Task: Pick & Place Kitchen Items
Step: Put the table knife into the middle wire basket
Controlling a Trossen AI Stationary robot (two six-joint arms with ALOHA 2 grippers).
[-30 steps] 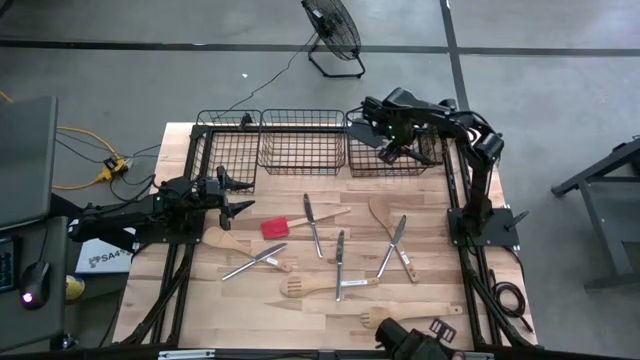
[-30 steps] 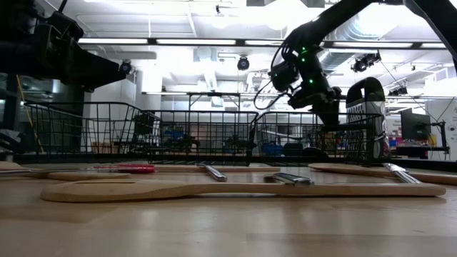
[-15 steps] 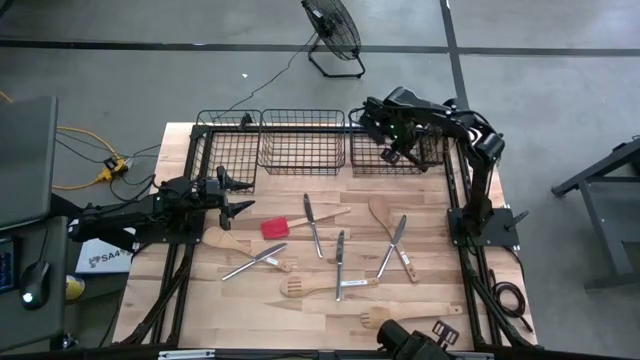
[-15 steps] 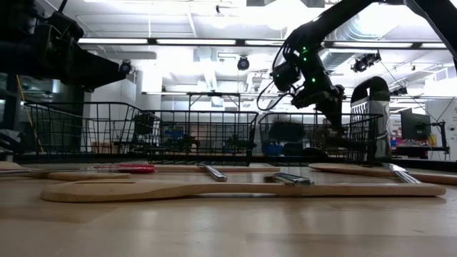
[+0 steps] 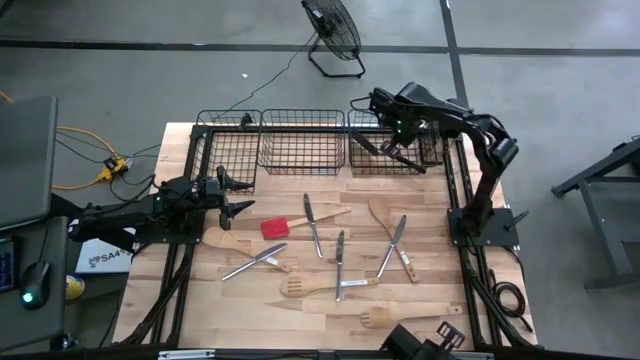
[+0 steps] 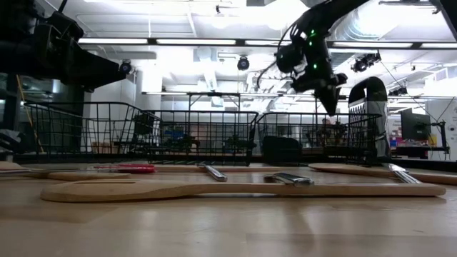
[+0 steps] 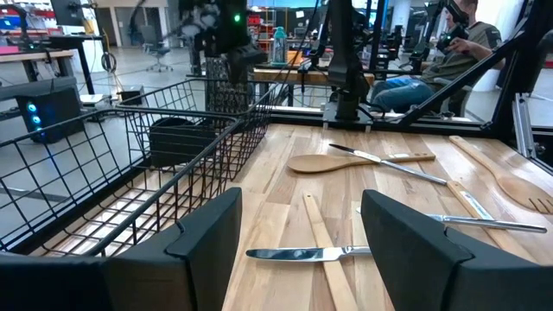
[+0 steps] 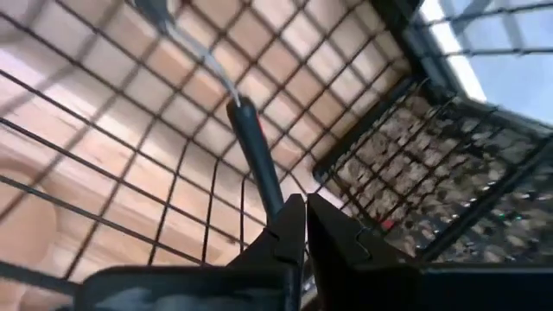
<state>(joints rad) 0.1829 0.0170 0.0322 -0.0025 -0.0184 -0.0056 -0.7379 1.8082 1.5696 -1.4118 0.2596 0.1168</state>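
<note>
My right gripper (image 5: 398,148) (image 6: 333,102) hangs shut and empty over the right wire basket (image 5: 432,158). Beneath it a black-handled tool (image 8: 252,154) with a silver shaft lies on the basket floor; it shows as a dark lump (image 6: 280,150) in the low view. My left gripper (image 5: 238,196) (image 7: 298,250) waits open at the table's left, well above the wood. The other kitchen items lie flat on the table: a red-headed spatula (image 5: 275,227), silver knives (image 5: 312,225) (image 5: 340,262), wooden spoons and spatulas (image 5: 325,287) (image 5: 408,317).
Three black wire baskets stand in a row along the far edge, the left (image 5: 225,140) and the middle (image 5: 302,140) among them. Black frame rails run down both table sides (image 5: 462,215). A floor fan (image 5: 333,35) stands beyond the table. People sit in the room behind (image 7: 449,52).
My right gripper has risen over the right basket and shut its fingers on nothing. The black-handled tool has dropped and come to rest on the basket floor.
</note>
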